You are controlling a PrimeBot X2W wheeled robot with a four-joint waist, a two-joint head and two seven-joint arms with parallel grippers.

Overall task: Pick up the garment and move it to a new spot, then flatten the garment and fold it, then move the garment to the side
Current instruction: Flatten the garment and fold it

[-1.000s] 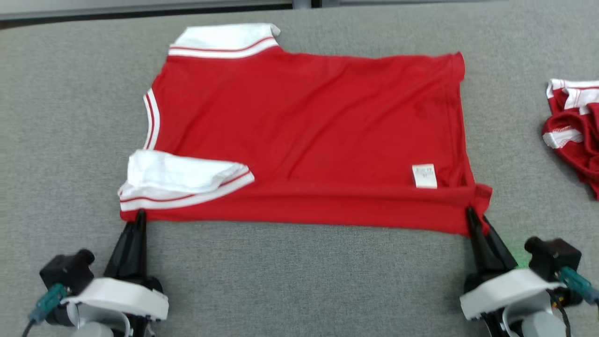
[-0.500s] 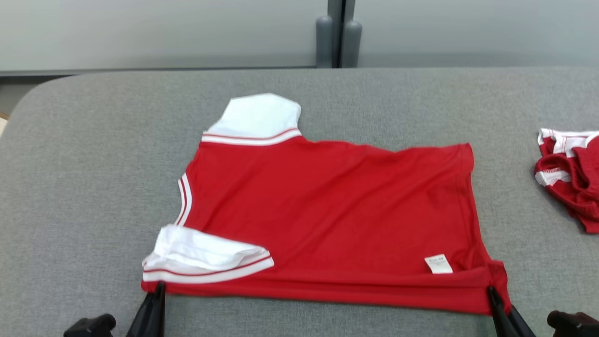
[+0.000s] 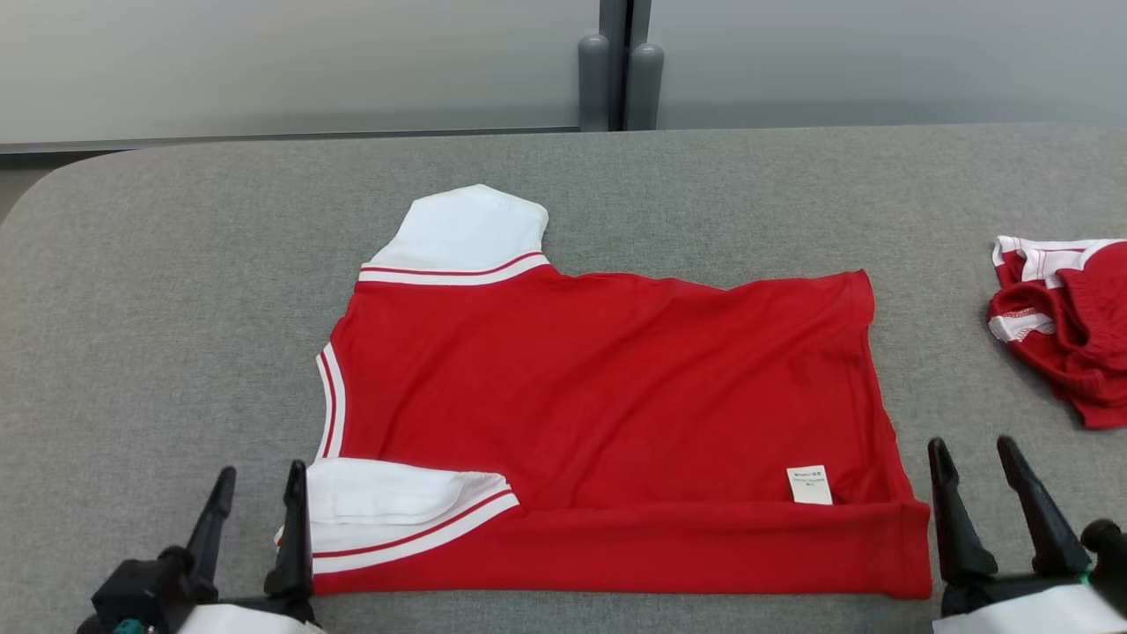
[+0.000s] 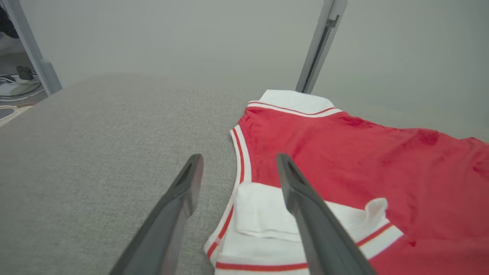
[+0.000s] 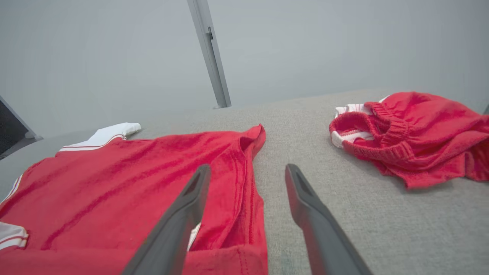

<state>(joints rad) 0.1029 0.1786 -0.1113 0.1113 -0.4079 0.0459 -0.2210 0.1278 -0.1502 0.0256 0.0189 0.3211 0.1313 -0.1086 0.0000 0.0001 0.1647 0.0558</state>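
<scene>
Grey table (image 3: 176, 264) holds your garment (image 3: 616, 396); left end effector (image 3: 263, 468) and right end effector (image 3: 969, 442) gape empty beside its near fold, perhaps letting it settle.

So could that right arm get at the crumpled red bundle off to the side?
Probably yes: the right gripper is open, with bare grey table between it and the bundle.
</scene>
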